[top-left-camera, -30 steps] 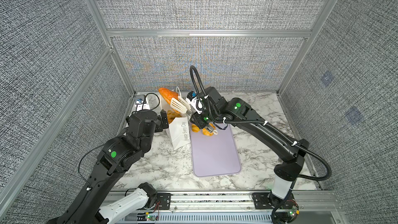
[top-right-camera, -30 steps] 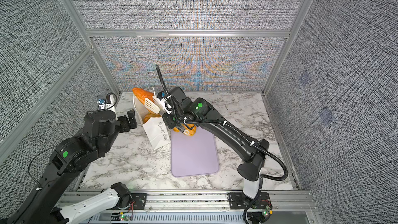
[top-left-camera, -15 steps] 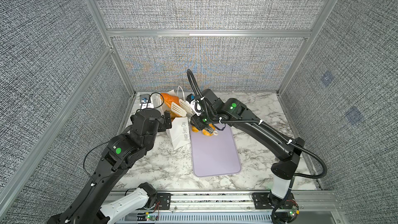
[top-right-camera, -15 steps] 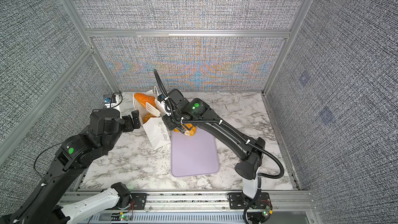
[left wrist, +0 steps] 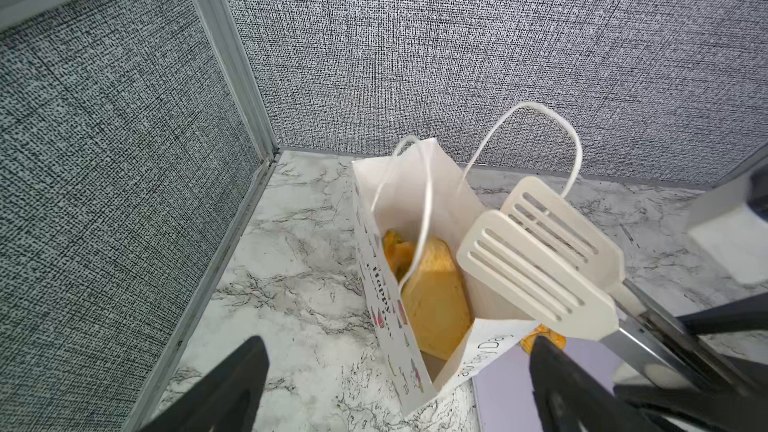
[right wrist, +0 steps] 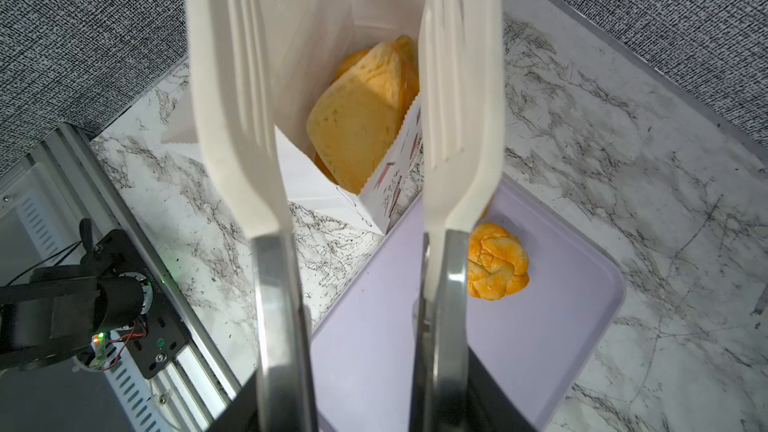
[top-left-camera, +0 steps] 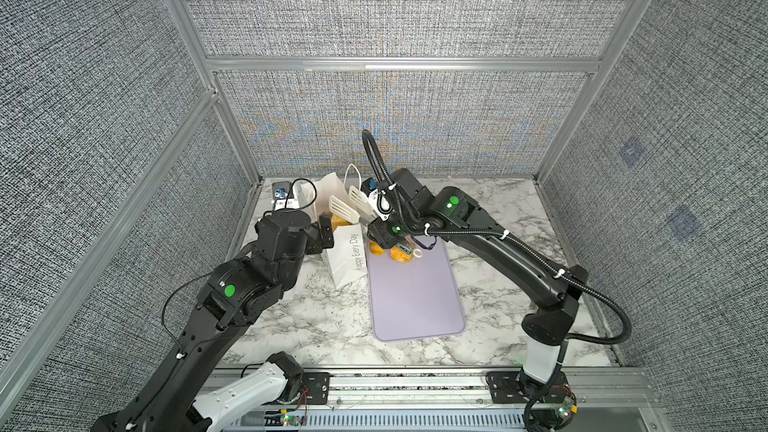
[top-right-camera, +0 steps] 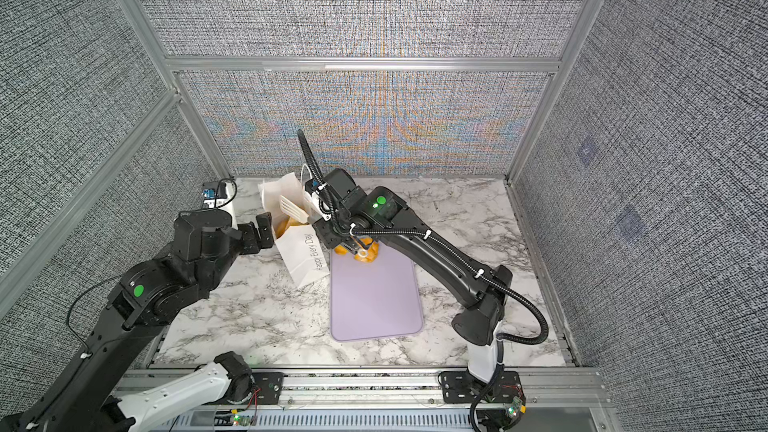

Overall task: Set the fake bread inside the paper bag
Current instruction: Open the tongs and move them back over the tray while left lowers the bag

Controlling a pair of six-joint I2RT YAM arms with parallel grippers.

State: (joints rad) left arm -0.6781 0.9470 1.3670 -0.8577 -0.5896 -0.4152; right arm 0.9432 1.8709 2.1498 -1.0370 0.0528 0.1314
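Note:
The white paper bag (top-left-camera: 347,255) (top-right-camera: 305,257) stands open at the back left of the lilac tray (top-left-camera: 415,297). Fake bread (left wrist: 436,297) (right wrist: 353,126) lies inside the bag, a flat yellow-orange piece on top. A knotted bun (right wrist: 496,261) and another piece (top-left-camera: 376,249) rest on the tray's far end. My right gripper (top-left-camera: 380,224) (right wrist: 361,409) is shut on white-bladed tongs (left wrist: 536,268) (right wrist: 232,97). Their blades are spread, with nothing between them, over the bag's mouth. My left gripper (top-left-camera: 326,228) (left wrist: 395,351) is open beside the bag's left wall.
A small white mount (top-left-camera: 282,197) with a blue part is fixed to my left arm's wrist. Grey panel walls enclose the marble table (top-left-camera: 332,326) on three sides. A metal rail (top-left-camera: 415,384) runs along the front edge.
The long orange bread held in the tongs above the bag has dropped into it, and the tong blades have spread apart. My left gripper has moved in toward the bag.

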